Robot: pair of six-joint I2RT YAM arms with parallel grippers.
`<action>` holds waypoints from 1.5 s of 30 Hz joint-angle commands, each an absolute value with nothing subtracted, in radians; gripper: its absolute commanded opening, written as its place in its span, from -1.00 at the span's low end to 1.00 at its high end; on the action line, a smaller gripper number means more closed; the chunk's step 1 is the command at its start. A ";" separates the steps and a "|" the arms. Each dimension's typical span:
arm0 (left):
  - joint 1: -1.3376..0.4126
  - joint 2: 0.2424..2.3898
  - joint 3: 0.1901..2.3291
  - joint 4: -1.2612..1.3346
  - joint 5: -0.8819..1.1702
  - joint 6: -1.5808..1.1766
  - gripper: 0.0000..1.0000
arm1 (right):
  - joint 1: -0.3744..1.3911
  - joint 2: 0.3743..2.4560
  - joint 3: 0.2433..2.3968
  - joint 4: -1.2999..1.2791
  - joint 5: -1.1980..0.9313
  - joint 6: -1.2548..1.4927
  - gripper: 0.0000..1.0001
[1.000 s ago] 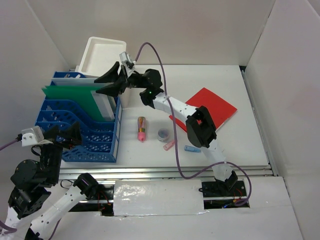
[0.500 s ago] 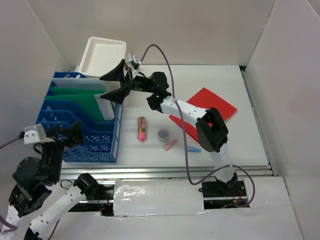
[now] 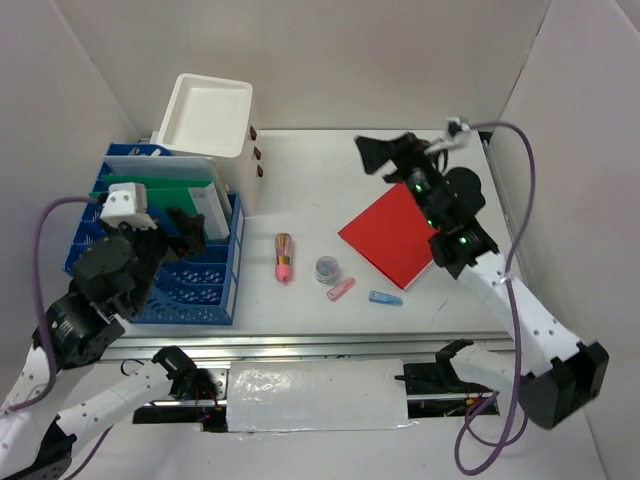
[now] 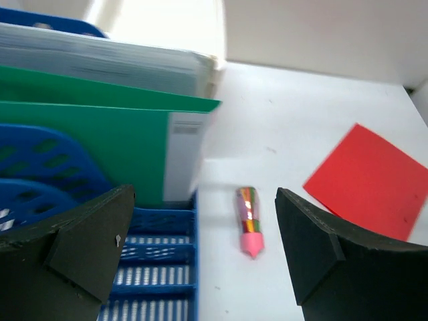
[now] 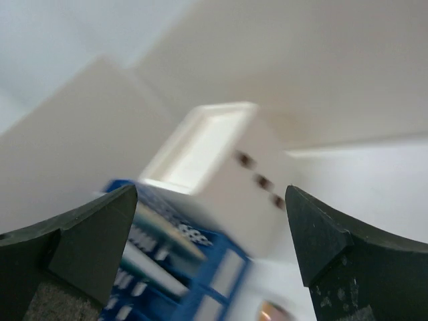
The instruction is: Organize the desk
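The desk (image 3: 300, 180) is seen as a white top with a silver rail (image 3: 330, 345) along its front edge, and it is only partly sorted. A blue file rack (image 3: 205, 290) is set along the left edge so that flat things can be stood upright in it. A green folder (image 4: 100, 134) and a stack of white papers (image 4: 100, 60) are already filed there. A white box (image 3: 205, 115) with brown knobs is placed at the far left corner, just behind the rack.

Loose things are left out on the open top. A red sheet (image 3: 395, 235) is laid flat and askew toward the right edge. A pink tube (image 3: 284, 257), a small round item (image 3: 326, 268), a pink piece (image 3: 340, 290) and a blue piece (image 3: 384, 298) are scattered near the middle, toward the front edge.

The left gripper (image 4: 204, 241) is held over the rack with its jaws spread wide, and nothing is held between them. The right gripper (image 3: 378, 158) is raised above the far side of the desk, beyond the red sheet. Its jaws are also spread wide and nothing is carried. Since it is nearest the red sheet, that sheet is judged a likely next pick for the rack.
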State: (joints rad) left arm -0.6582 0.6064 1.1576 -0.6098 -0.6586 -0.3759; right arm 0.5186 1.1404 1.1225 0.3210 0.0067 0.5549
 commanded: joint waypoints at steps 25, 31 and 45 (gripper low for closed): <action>-0.646 1.888 1.816 -0.473 0.466 -0.520 0.99 | 0.360 0.311 0.819 -0.568 0.487 0.782 0.99; -0.586 2.207 2.005 -0.559 0.495 -0.495 0.97 | 0.360 0.296 0.813 -0.525 0.289 0.764 0.99; -0.548 2.413 2.023 -0.486 0.549 -0.508 0.96 | 0.360 0.241 0.732 -0.419 0.199 0.721 0.99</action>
